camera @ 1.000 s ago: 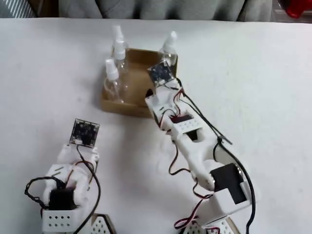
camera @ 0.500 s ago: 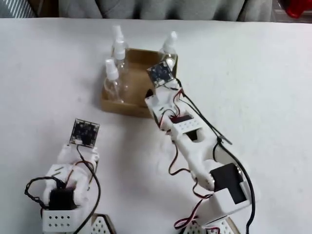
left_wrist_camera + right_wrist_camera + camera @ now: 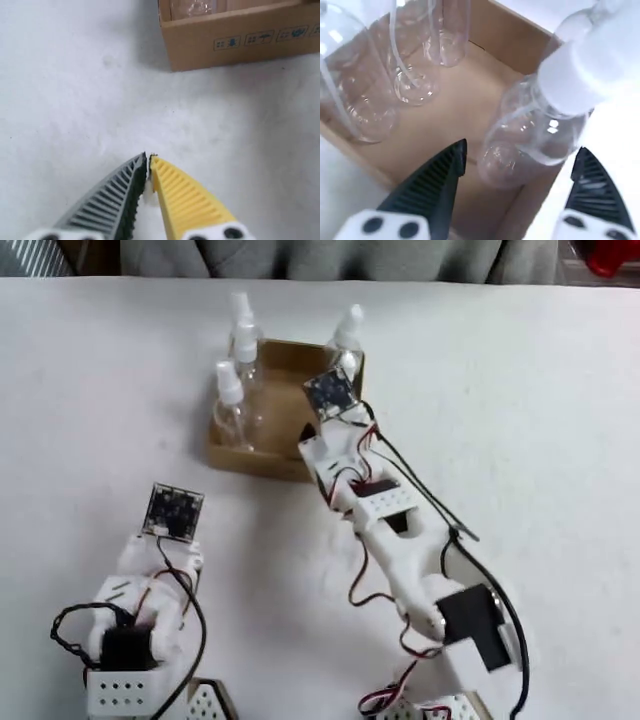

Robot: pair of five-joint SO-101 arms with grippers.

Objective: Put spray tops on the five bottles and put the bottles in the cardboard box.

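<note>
Where the right arm (image 3: 400,540) stretches over the white tabletop (image 3: 540,390) to the cardboard box (image 3: 255,458), the right tool (image 3: 522,149) hangs above the box's right side. Its two black fingers (image 3: 437,180) are spread wide, with nothing clamped between them. A clear bottle (image 3: 525,140) stands in the box between those fingers, close against a cardboard wall, and a white spray top (image 3: 575,70) sits on its neck. A gap shows between the bottle and one finger; on the other side I cannot tell whether finger and bottle touch. Three more bottles (image 3: 355,100) stand in a row along the opposite wall of the box, each with a thin tube running down inside it.

In the high view, three white-topped bottles line the box's left side, one behind another. Another (image 3: 347,332) stands at the far right corner, just beyond the right arm's wrist. The farthest bottle on the left is inside the box.

The left arm (image 3: 130,595) is folded back at the near left of the tabletop, well apart from the box. The left tool (image 3: 148,161) has its grey finger (image 3: 110,200) and yellow finger (image 3: 185,200) pressed tip to tip, gripping nothing. It is poised over bare tabletop with a corner of the box ahead of it.
</note>
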